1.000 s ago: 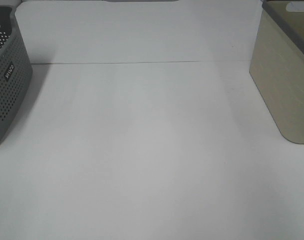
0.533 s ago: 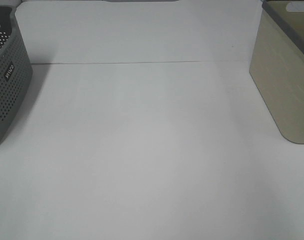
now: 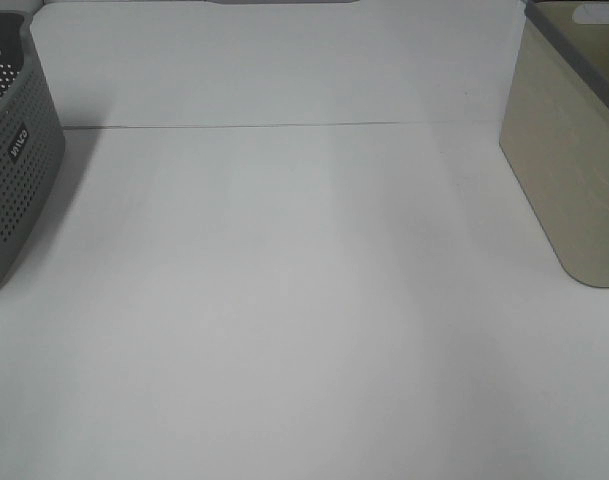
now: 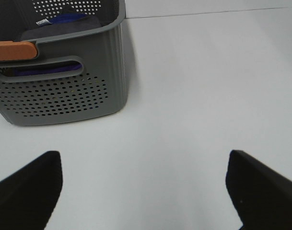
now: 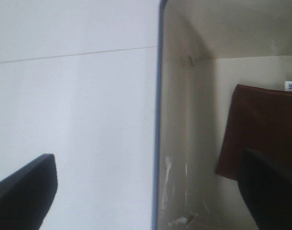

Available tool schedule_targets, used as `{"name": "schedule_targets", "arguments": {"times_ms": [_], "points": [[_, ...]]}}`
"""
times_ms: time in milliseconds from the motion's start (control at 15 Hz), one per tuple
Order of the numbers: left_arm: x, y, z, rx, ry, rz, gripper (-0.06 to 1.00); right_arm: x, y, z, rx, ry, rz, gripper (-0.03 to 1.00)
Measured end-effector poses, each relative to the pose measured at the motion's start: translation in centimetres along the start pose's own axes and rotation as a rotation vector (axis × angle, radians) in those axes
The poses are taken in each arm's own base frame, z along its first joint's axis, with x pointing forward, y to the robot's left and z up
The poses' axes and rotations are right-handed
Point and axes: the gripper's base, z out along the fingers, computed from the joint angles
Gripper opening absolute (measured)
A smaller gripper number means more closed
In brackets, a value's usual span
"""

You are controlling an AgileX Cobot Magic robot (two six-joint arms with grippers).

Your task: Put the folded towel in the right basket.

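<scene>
The dark brown folded cloth towel (image 5: 261, 127) lies flat inside the beige smooth-walled plastic bin (image 5: 184, 120). The right gripper (image 5: 148, 191) hangs over the bin's rim, jaws spread wide, holding nothing. The left gripper (image 4: 143, 191), likewise spread and empty, hangs over the white table (image 4: 193, 86) near the dark grey perforated plastic basket (image 4: 64, 98).

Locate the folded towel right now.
Seen only in the right wrist view, the folded towel lies on the floor inside the right basket; the exterior high view shows only that basket's outer wall, at its right edge.
</scene>
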Motion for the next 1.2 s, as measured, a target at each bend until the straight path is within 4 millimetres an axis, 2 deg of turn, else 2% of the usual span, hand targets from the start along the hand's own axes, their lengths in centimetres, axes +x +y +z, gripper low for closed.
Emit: {"name": "schedule_targets", "arguments": {"times_ms": [200,400,533,733,800,1000,1200], "points": [[0.0,0.0,0.0,0.0,0.0,0.0,0.88,3.5,5.6,-0.3,-0.019,0.095,-0.109,0.96],[0.0,0.0,0.0,0.0,0.0,0.0,0.88,8.9,8.5,-0.6,0.009,0.219,-0.157,0.96],[0.0,0.0,0.0,0.0,0.0,0.0,0.88,13.3,8.5,-0.8,0.039,0.307,-0.133,0.96],[0.0,0.0,0.0,0.0,0.0,0.0,0.88,19.6,7.3,-0.7,0.069,0.386,-0.11,0.96],[0.0,0.0,0.0,0.0,0.0,0.0,0.88,23.3,6.5,-0.9,0.079,0.401,-0.112,0.96],[0.0,0.0,0.0,0.0,0.0,0.0,0.88,28.2,5.6,-2.2,0.077,0.378,-0.145,0.96],[0.0,0.0,0.0,0.0,0.0,0.0,0.88,31.0,5.2,-4.1,0.059,0.28,-0.205,0.96]]}}
